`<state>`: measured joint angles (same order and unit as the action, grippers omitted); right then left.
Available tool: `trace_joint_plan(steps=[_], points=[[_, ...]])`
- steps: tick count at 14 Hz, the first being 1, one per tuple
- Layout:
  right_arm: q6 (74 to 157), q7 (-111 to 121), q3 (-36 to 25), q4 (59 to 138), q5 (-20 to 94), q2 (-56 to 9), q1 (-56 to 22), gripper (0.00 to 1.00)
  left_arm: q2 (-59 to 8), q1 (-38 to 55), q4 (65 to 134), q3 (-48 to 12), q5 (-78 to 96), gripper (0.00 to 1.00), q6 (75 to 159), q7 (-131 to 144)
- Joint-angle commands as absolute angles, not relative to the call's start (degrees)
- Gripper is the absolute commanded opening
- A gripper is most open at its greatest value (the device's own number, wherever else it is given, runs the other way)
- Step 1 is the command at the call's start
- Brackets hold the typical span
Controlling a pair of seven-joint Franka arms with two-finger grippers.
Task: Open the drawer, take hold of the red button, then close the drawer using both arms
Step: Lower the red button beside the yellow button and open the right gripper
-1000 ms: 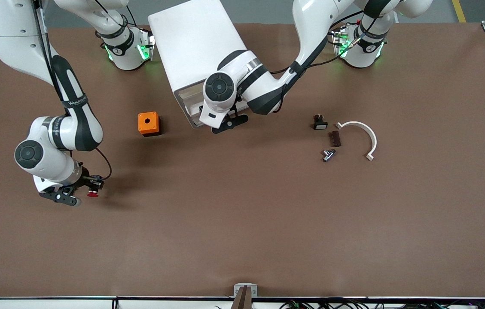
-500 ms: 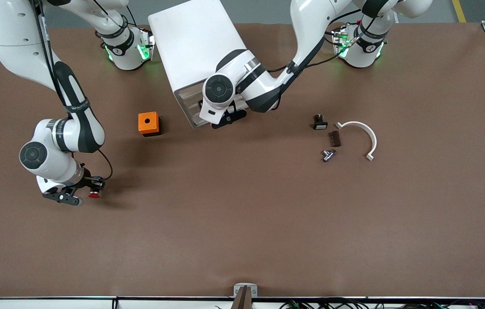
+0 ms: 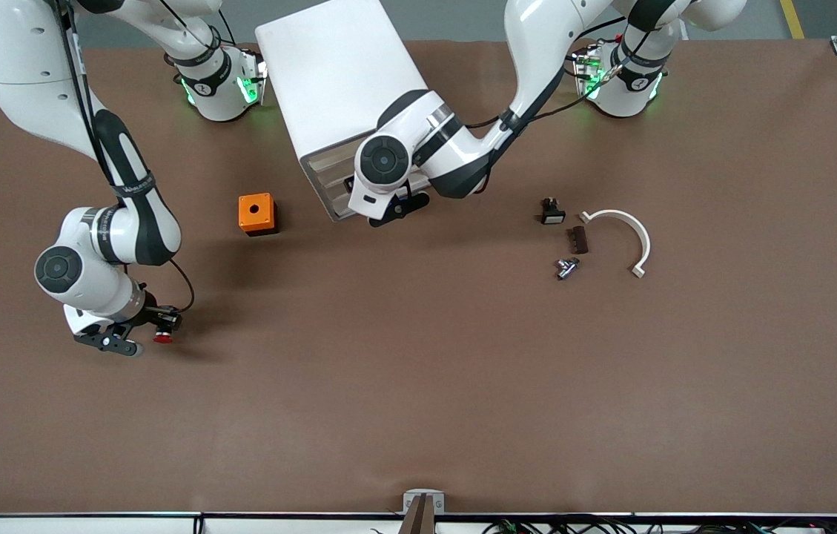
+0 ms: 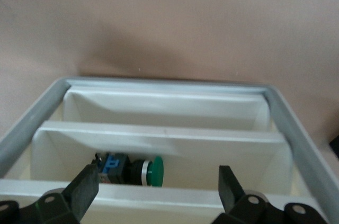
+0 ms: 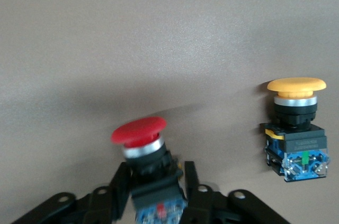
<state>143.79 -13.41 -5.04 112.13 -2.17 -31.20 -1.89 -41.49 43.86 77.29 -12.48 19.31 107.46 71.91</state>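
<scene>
The white cabinet (image 3: 336, 67) stands between the arms' bases. My left gripper (image 3: 396, 210) is at its stacked drawers. In the left wrist view it (image 4: 159, 192) is open, both fingers over a drawer's front lip (image 4: 159, 198). A green-capped button (image 4: 132, 170) lies in the drawer above the lip. My right gripper (image 3: 151, 334) is low over the table at the right arm's end. In the right wrist view it (image 5: 153, 187) is opening around the black body of the red-capped button (image 5: 140, 131), which also shows in the front view (image 3: 161, 338).
A yellow-capped button (image 5: 296, 128) stands on the table near the red one. An orange box with a hole (image 3: 256, 213) sits beside the cabinet. Toward the left arm's end lie a small black part (image 3: 552, 212), a brown piece (image 3: 577, 239), a metal fitting (image 3: 566, 267) and a white curved piece (image 3: 629, 230).
The left arm has shifted slightly at the cabinet, and the drawer front has not moved. The right arm has shifted slightly; the red button has barely moved.
</scene>
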Motion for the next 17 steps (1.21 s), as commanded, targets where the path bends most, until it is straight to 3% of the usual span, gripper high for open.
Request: trace_joint_plan(steps=[1,5,8,14,17], points=[[144.58,-11.52,-3.78,112.15,-2.81,-31.2,-0.09,1.0,-39.29,40.35,77.96,-12.3,17.68,1.0,107.49,72.5],[144.58,-11.43,-3.87,112.15,-2.81,-31.29,-0.18,1.0,-36.13,36.57,77.52,-11.95,16.18,1.0,107.06,70.84],[141.35,-11.16,-3.87,110.57,-2.81,-30.24,-0.52,1.0,-29.9,30.87,77.61,-12.13,12.48,1.0,105.74,67.6],[111.86,-5.91,-3.6,93.99,-2.55,-27.69,-0.71,1.0,-20.14,17.95,77.61,-11.95,12.22,1.0,96.52,52.85],[103.64,-3.0,-3.69,88.78,-2.46,-25.06,-0.26,1.0,-17.5,13.11,77.61,-12.04,8.63,1.0,93.0,45.47]])
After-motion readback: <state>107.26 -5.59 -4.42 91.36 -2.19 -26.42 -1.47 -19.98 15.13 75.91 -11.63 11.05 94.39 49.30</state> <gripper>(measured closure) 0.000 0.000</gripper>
